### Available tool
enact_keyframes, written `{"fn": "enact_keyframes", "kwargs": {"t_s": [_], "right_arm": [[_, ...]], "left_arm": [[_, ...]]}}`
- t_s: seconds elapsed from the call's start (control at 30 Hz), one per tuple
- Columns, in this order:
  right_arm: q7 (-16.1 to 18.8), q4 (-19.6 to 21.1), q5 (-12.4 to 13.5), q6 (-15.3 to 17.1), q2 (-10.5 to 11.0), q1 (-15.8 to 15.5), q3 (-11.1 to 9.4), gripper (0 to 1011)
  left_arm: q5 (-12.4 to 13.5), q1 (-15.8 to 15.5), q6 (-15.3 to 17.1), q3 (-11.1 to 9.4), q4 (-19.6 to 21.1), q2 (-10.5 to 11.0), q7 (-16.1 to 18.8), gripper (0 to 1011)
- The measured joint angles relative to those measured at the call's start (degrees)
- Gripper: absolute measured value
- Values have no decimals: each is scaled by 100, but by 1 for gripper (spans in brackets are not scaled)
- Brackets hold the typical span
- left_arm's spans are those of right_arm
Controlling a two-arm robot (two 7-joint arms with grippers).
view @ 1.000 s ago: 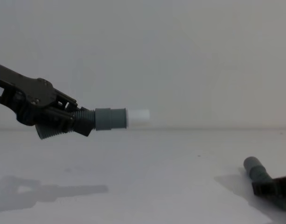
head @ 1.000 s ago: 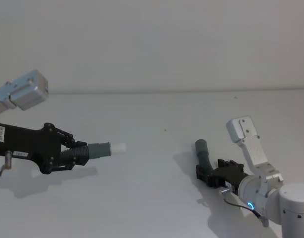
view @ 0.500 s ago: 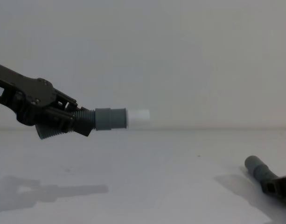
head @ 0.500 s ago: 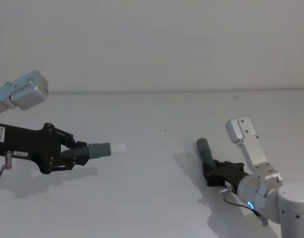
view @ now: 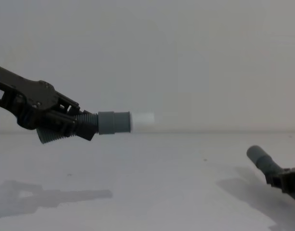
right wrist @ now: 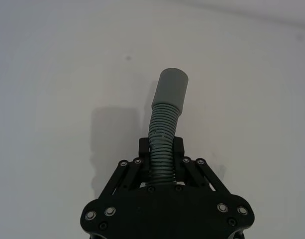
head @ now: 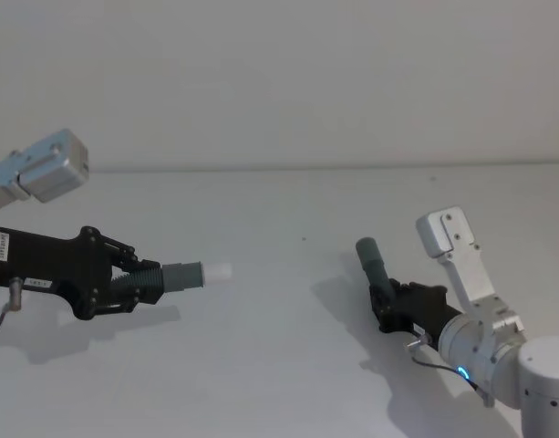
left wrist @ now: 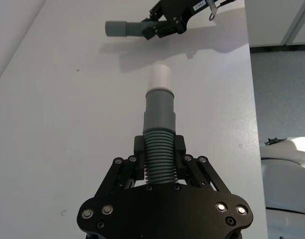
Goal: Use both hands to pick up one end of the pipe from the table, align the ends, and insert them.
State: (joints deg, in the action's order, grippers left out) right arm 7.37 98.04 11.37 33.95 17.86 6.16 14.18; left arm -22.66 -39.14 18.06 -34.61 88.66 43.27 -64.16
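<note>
Hose (left wrist: 159, 107) with white tip, grey, ribbed, tight in left claw (left wrist: 159, 149); smooth-cuffed hose (right wrist: 171, 89) tight in right claw (right wrist: 162, 148).

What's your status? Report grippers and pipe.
Left gripper shut on white-tipped hose, held above table. Right gripper shut on socket hose, angled up. Hoses far apart, unaligned; only bare table between.
</note>
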Motion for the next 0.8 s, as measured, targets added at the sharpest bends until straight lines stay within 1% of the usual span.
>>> {"fn": "enact_keyframes", "kwargs": {"t_s": [0.07, 0.13, 0.17, 0.2, 0.23, 0.27, 0.3, 0.33, 0.4, 0.5, 0.57, 0.63, 0.7, 0.73, 0.8], "right_arm": [[57, 6, -12, -121, 28, -3, 2, 236], [176, 17, -39, -378, 96, -11, 8, 236], [176, 17, -39, -378, 96, -11, 8, 236], [237, 23, -54, -506, 138, -13, 12, 235], [269, 24, -60, -565, 150, -13, 13, 235], [333, 26, -77, -726, 196, -14, 19, 235], [333, 26, -77, -726, 196, -14, 19, 235], [410, 27, -95, -865, 245, -15, 23, 235], [479, 27, -110, -1000, 287, -15, 27, 235], [674, 24, -157, -1394, 406, -11, 39, 235], [750, 19, -177, -1556, 446, -8, 45, 235], [908, -4, -213, -1873, 546, 8, 57, 235], [997, -24, -235, -2061, 612, 23, 69, 236], [997, -24, -235, -2061, 612, 23, 69, 235], [1152, -61, -267, -2384, 714, 51, 90, 235]], "left_arm": [[0, 0, 0, 0, 0, 0, 0, 301], [0, 0, 0, 0, 0, 0, 0, 302], [0, 0, 0, 0, 0, 0, 0, 302], [0, 0, 0, -1, 0, 0, 0, 301], [0, 0, 0, 0, 0, 0, 0, 302], [0, 0, 0, 0, 0, 0, 0, 301], [0, 0, 0, 0, 0, 0, 0, 302], [0, 0, 0, 0, 0, 0, 0, 302], [0, 0, 0, 0, 0, 0, 0, 302], [0, 0, 0, 0, 0, 0, 0, 302], [0, 0, 0, 0, 0, 0, 0, 302], [-1, 0, 0, 0, 0, 0, 0, 302], [0, 0, 0, 0, 0, 0, 0, 302], [0, 0, 0, 0, 0, 0, 0, 302], [0, 0, 0, 0, 0, 0, 0, 302]]}}
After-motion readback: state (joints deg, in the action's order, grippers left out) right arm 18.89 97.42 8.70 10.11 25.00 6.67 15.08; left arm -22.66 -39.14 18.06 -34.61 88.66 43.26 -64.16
